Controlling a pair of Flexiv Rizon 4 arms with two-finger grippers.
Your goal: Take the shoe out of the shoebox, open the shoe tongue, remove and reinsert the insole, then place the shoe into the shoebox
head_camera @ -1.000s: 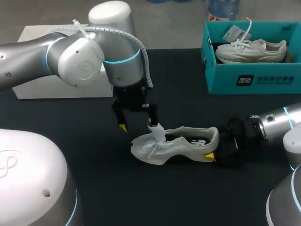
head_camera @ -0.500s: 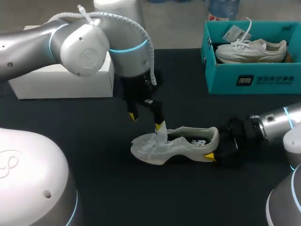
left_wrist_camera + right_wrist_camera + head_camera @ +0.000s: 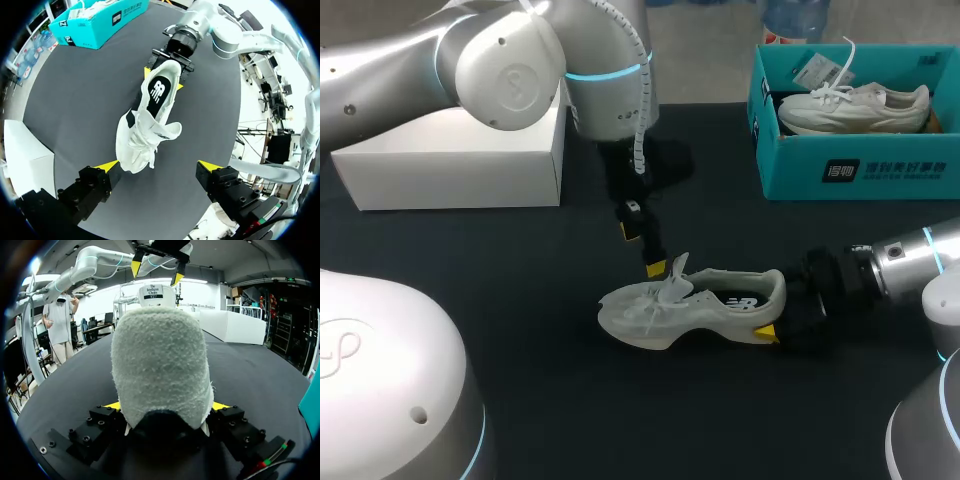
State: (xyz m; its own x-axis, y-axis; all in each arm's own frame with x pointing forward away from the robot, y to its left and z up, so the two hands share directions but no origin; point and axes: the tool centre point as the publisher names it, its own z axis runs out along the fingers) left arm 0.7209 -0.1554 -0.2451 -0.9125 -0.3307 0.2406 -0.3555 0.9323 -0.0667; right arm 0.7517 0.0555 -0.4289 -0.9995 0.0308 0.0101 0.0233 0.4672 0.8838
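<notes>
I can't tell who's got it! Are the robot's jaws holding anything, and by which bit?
The right jaws hold the off-white knit sneaker by its heel, one fingertip each side. The left jaws are open, holding nothing.

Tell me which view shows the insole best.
The left wrist view: it looks down into the shoe, so the heel part of the dark insole shows. The head view shows a sliver; the right wrist view, only the heel.

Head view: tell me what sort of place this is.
Likely a robot test bench for shoe handling: a left arm and right arm over a black table bearing a white shoe, a teal shoebox with a second shoe, and a white box.
</notes>
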